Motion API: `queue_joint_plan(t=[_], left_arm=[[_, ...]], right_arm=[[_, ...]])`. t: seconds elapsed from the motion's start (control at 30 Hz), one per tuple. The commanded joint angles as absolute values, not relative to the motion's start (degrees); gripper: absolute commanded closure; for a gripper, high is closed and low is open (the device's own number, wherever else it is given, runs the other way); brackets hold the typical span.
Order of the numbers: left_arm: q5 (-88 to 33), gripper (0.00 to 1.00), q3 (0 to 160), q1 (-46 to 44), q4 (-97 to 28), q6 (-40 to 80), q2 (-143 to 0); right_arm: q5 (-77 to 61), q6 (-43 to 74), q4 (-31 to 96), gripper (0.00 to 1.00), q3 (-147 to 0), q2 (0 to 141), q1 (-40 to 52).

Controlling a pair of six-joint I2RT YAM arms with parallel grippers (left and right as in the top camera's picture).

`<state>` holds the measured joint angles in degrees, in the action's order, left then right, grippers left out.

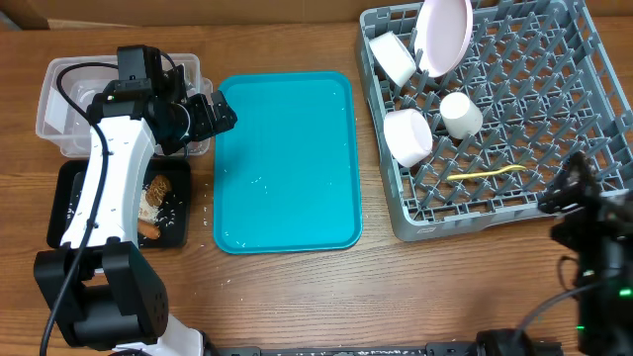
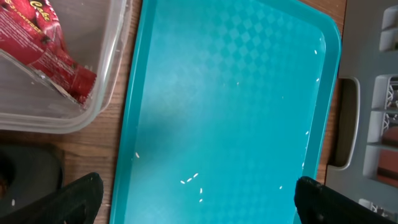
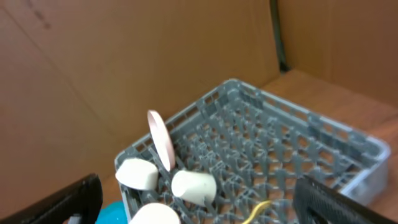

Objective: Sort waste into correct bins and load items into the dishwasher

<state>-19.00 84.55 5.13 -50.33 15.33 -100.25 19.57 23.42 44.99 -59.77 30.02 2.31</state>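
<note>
Both of your hands are spread wide and carry nothing. The left hand (image 1: 220,111) hovers over the seam between the clear tub (image 1: 59,109) and the teal tray (image 1: 287,158). The right hand (image 3: 202,205) hangs near the rack's (image 1: 554,89) near right corner.

The relation that matters is this: the loose waste in sight includes a scatter of rice grains (image 2: 191,179) on the teal tray, just below and to the right of your left hand. The left arm is much the nearer. The tray's long axis runs away from you. The black tray (image 1: 69,198) with the food scraps (image 1: 153,203) sits back toward that arm's base, on the far side from the grains.

The plate (image 1: 443,35), two bowls (image 1: 393,57) (image 1: 407,136), the cup (image 1: 460,114) and the spoon (image 1: 487,172) already sit in the rack, with the spoon lying crosswise. The red wrapper (image 2: 43,43) lies in the clear tub.

Your left arm covers much of the tub and part of the black tray from above, so no crumpled paper can be made out. The grains are too small to tell whether they would pinch or only smear. The right hand reads from above as a dark mass over the tabletop.
</note>
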Motion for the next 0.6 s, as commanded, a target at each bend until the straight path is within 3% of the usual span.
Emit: queue_joint_plan(t=[0.0, 0.27, 0.57], left_arm=[[-18.9, 0.0, 84.4, 5.2, -50.3, 15.7, -99.1], [-18.9, 0.0, 84.4, 5.2, -50.3, 15.7, -99.1], [-18.9, 0.0, 84.4, 5.2, -50.3, 15.7, -99.1]], right_arm=[[12.5, 22.0, 36.3, 0.0, -45.0, 21.1, -0.2], [4.1, 22.0, 20.5, 0.0, -18.4, 7.1, -3.4], [1.2, 17.9, 7.3, 0.0, -2.0, 0.2, -3.3]])
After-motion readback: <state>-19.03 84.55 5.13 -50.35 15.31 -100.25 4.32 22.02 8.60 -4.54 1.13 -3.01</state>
